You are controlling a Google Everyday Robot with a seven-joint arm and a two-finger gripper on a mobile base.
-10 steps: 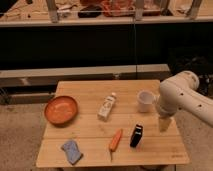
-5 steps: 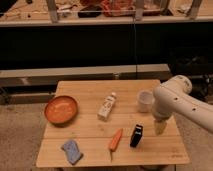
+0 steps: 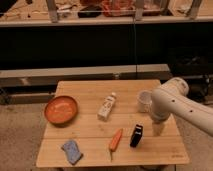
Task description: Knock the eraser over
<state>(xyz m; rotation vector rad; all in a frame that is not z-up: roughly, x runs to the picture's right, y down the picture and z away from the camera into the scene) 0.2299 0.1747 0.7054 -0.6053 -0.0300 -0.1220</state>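
Wooden table [image 3: 85, 131]: lower centre of frame.
Orange bowl [image 3: 61, 109]: left side of the table.
White bottle [image 3: 107, 106]: lying on its side at table centre.
White cup [image 3: 144, 100]: upright, right of the bottle.
Carrot [image 3: 115, 140] and blue cloth [image 3: 72, 151]: lying near the front edge.
Black eraser [image 3: 136, 136]: upright, just right of the carrot.
White arm [image 3: 175, 102]: enters from the right edge of frame.
Gripper [image 3: 157, 130]: pointing down over the table, just right of the eraser and below the cup.
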